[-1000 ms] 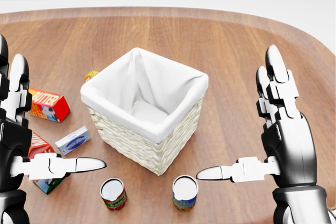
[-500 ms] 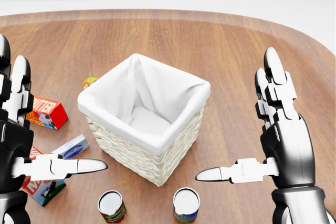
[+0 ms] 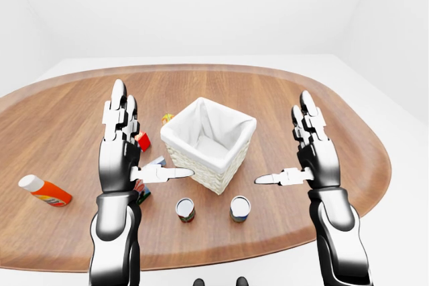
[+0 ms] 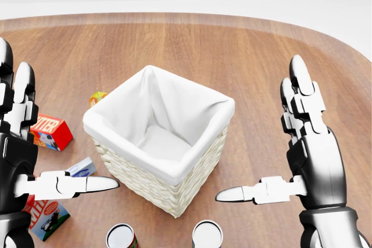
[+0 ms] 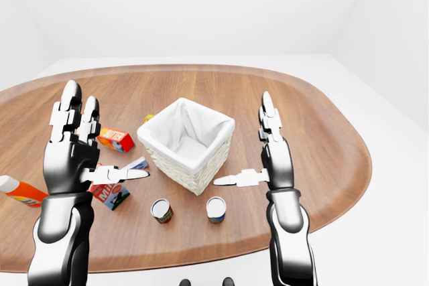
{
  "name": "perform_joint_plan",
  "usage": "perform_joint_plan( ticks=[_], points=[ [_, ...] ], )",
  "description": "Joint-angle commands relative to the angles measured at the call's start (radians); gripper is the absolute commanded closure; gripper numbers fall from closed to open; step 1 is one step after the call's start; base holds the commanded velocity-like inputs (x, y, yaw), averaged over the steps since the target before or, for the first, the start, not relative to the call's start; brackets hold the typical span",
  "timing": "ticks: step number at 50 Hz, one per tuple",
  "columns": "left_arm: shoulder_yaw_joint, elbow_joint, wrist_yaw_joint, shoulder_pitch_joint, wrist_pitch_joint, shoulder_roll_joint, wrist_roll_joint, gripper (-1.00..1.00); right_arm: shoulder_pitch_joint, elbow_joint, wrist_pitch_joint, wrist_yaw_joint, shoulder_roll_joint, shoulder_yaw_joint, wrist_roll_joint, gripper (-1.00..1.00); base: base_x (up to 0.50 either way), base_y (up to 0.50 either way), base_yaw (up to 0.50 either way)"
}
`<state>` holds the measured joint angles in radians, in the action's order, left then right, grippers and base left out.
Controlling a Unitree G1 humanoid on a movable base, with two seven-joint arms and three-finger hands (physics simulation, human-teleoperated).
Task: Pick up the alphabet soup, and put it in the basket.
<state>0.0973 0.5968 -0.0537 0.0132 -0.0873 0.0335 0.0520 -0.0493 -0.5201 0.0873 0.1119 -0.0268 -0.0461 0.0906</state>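
Note:
Two cans stand upright on the wooden table below the basket in the left-eye view. The right one (image 3: 240, 208) has a blue and yellow label and I take it for the alphabet soup. The left one (image 3: 185, 209) has a red and green label. In the head view both cans (image 4: 207, 235) are cut by the bottom edge. The wicker basket (image 4: 145, 185) with white lining is empty at the centre. My left hand (image 3: 153, 132) and right hand (image 3: 281, 137) are open, raised on either side of the basket, thumbs pointing inward. Neither touches anything.
Left of the basket lie a red butter box (image 4: 51, 132), a small blue-white box (image 4: 81, 168), a red milk carton (image 4: 46, 216) and a small yellow-green box (image 4: 97, 97). An orange bottle (image 3: 43, 191) lies at the far left. The table's rounded edge (image 3: 201, 254) runs below the cans.
The whole head view has shifted: basket, boxes and cans slide toward the bottom edge, so the camera has moved. The hands keep the same open pose.

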Motion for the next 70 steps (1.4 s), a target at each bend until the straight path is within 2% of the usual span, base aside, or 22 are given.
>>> perform_joint_plan(
  ticks=[1,13,35,70],
  points=[
    [-0.001,-0.001,0.0,-0.003,0.0,0.0,0.002,-1.0,0.001,-0.003,0.0,-0.001,0.0,0.012,0.018,-1.0,0.0,0.0,0.0],
    [-0.004,0.011,-0.001,-0.011,0.0,0.002,0.006,-1.0,-0.021,0.023,0.0,0.009,-0.003,0.013,0.034,-1.0,0.0,0.0,0.0],
    [0.004,0.022,-0.006,-0.012,0.0,0.004,0.004,-1.0,-0.141,0.116,0.0,0.047,0.002,0.036,0.093,-1.0,0.0,0.0,0.0],
    [-0.007,0.016,-0.004,-0.01,0.0,0.001,0.014,-1.0,-0.191,0.26,0.0,0.105,-0.013,0.1,0.174,-1.0,0.0,0.0,0.0]
  ],
)
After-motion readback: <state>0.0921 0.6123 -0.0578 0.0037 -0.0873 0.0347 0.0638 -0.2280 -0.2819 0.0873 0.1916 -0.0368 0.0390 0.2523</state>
